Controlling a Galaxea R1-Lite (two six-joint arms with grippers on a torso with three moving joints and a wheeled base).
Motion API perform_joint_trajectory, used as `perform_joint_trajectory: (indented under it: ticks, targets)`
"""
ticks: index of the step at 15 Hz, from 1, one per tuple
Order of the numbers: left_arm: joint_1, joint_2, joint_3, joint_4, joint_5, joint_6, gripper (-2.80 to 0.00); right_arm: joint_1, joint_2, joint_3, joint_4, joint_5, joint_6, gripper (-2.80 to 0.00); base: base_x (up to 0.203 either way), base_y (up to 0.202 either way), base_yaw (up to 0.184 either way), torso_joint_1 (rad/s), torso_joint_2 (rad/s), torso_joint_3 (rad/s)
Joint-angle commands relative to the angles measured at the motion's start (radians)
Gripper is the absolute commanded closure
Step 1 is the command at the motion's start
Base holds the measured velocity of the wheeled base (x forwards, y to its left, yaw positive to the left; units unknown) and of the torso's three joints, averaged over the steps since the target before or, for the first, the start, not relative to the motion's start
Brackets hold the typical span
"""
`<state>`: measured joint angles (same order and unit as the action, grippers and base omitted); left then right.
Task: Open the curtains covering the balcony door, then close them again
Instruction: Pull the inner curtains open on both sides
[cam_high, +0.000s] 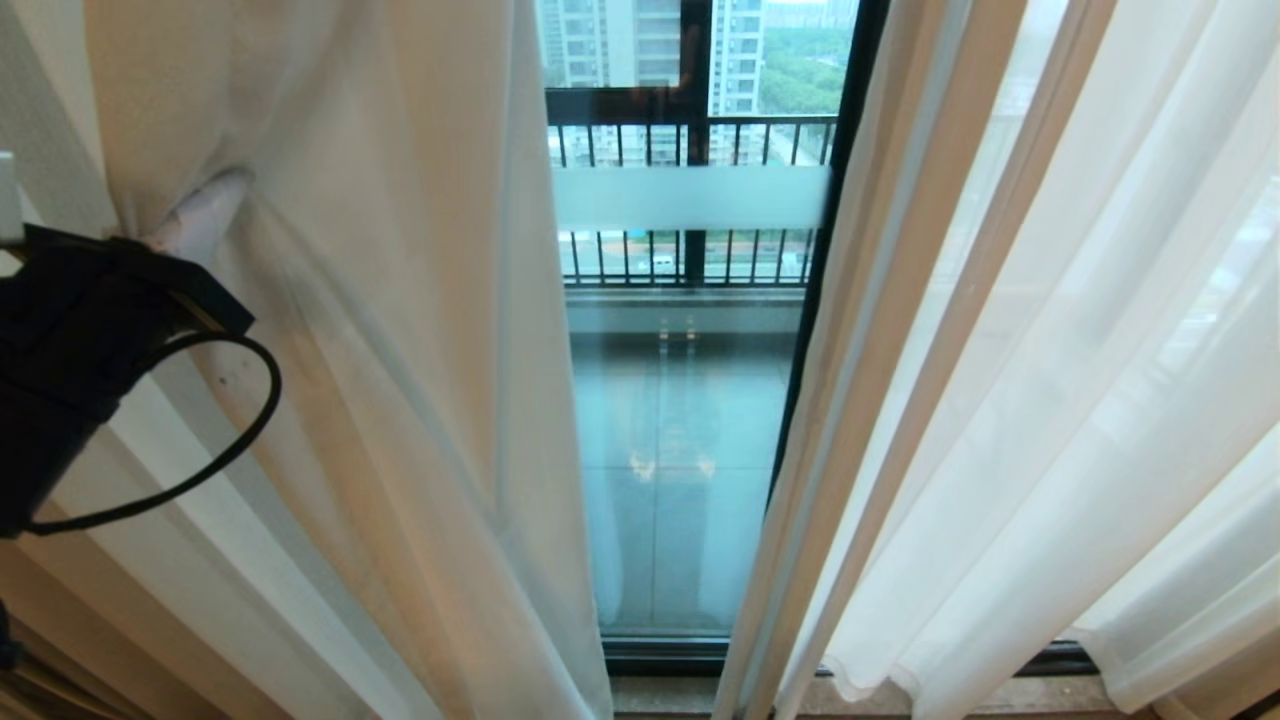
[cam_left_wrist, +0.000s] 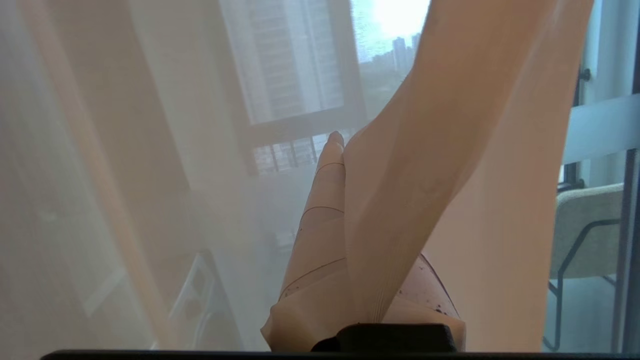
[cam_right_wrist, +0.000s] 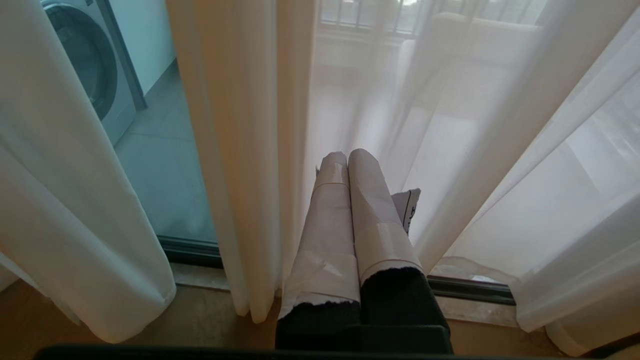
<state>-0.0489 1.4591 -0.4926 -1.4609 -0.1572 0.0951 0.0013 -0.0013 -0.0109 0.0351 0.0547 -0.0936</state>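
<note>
The left pincer (cam_left_wrist: 345, 145) is clenched on a gathered fold of the curtains (cam_high: 400, 330), pinching the sheer fabric at the left of the head view. The right pincer (cam_right_wrist: 350, 160), seen only by its own wrist camera, is clenched on nothing near the hems. The folds hang vertically, parted over the balcony door (cam_high: 690, 450).

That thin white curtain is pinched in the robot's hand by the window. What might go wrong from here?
1. The left gripper is shut on a fold of the left curtain; a hard pull might strain the thin fabric or slip off.
2. The black cable looping beside that curtain might snag it.
3. The curtains hang parted over the balcony door; the right curtain is in neither gripper.
</note>
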Motion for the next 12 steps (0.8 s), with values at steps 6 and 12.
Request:
perform_joint_trajectory:
  ticks: [6, 12]
  targets:
    - [0.000, 0.006, 0.000, -0.008, -0.001, 0.000, 0.00, 0.000, 0.001, 0.000, 0.000, 0.001, -0.001, 0.00, 0.000, 0.191, 0.001, 0.002, 0.00, 0.001]
    - [0.000, 0.006, 0.000, -0.009, -0.001, 0.000, 0.00, 0.000, 0.001, 0.000, 0.000, 0.002, -0.001, 0.00, 0.000, 0.189, 0.001, 0.004, 0.00, 0.002]
